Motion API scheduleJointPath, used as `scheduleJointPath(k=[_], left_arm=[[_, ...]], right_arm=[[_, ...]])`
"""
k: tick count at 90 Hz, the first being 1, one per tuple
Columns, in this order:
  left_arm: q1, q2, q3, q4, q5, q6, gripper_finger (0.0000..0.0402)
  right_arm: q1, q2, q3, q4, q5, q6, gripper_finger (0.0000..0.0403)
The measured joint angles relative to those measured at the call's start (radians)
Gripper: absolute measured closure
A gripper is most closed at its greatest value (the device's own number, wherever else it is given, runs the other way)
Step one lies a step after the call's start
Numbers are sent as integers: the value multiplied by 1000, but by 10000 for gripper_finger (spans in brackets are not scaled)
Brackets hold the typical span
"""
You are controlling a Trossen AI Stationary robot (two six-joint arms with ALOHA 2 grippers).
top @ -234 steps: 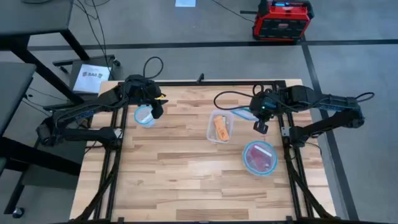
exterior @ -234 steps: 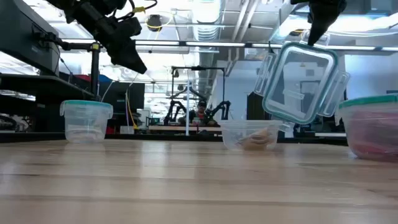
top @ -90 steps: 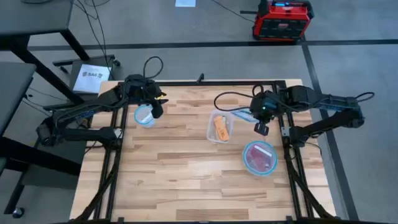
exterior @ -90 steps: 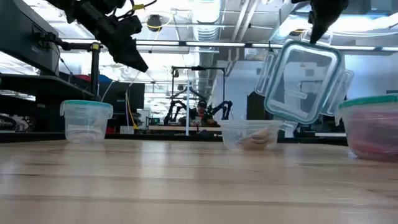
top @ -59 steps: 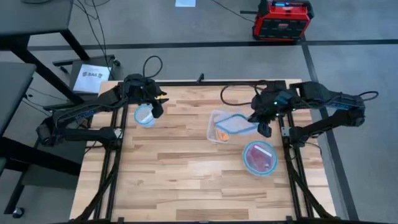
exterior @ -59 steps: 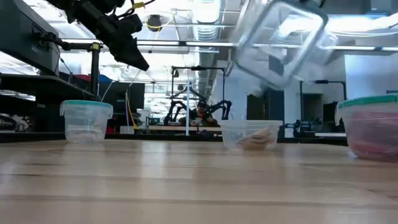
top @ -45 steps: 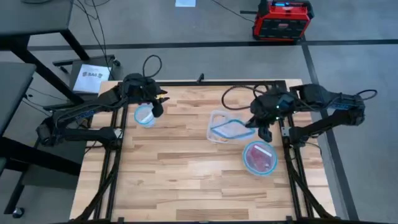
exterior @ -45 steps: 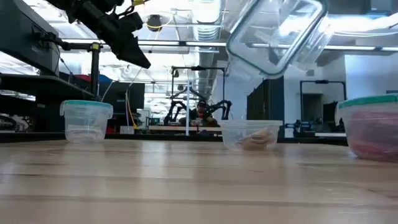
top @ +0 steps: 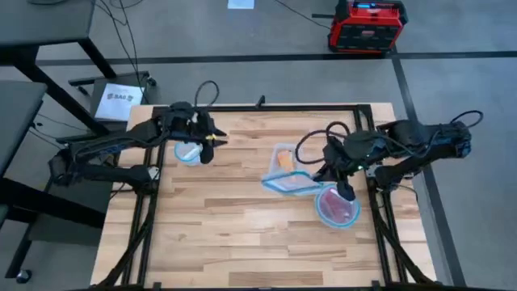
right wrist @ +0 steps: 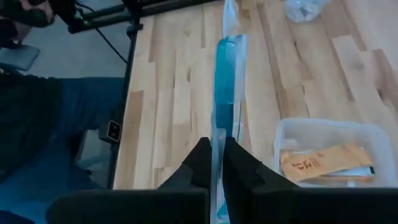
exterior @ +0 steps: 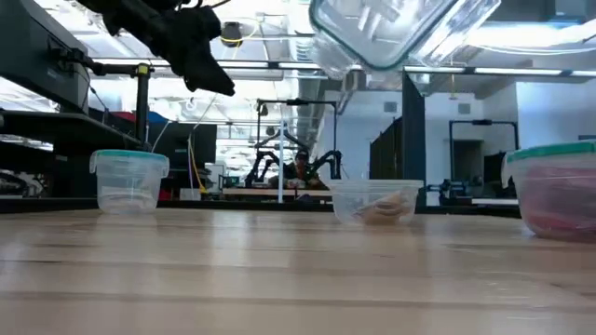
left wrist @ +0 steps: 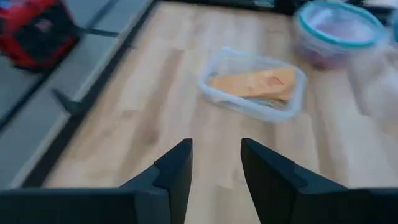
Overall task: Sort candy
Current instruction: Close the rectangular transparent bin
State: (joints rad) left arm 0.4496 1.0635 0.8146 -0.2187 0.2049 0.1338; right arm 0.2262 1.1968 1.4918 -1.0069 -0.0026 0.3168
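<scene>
Paper with dark print lay on the floor at the upper left of the high view (top: 119, 99); its letters were too small to read. Just right of it the left gripper (top: 210, 142) hung above the table beside a round lidded tub (top: 189, 150), its two fingers (left wrist: 175, 172) parted and empty. The tub stood at the left of the low view (exterior: 129, 181), seemingly with pale contents.

At mid-frame sat a clear rectangular container (top: 282, 158), open, holding the orange-white candy (right wrist: 324, 161). One wrapper carried dark lettering, perhaps a brand, but it could not be made out. Over the container's near edge, the right gripper (top: 338, 184) was clamped on a clear blue-rimmed lid (top: 291, 183), gripping it by one edge. In the right wrist view the lid stood edge-on between the fingers (right wrist: 218, 118); in the low view it floated tilted at the top of the frame (exterior: 386, 30).

Right of that, a round teal-rimmed tub (top: 335, 206) held the red candy (top: 339, 212), lid on.
</scene>
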Motion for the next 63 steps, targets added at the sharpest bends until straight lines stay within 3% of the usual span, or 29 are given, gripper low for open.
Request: scheduleJointPath(k=[29, 45, 55, 63], left_arm=[[-35, 31, 0, -3, -131, -38, 279], [-33, 76, -2, 0, -63, 188, 279], [1, 123, 2, 135, -50, 192, 279], [25, 190, 1, 144, -14, 171, 279]], right_arm=[[36, 35, 0, 8, 39, -60, 403], [7, 75, 0, 3, 31, -138, 403], [-39, 85, 0, 18, -42, -163, 403], [-64, 85, 0, 20, -82, -175, 403]])
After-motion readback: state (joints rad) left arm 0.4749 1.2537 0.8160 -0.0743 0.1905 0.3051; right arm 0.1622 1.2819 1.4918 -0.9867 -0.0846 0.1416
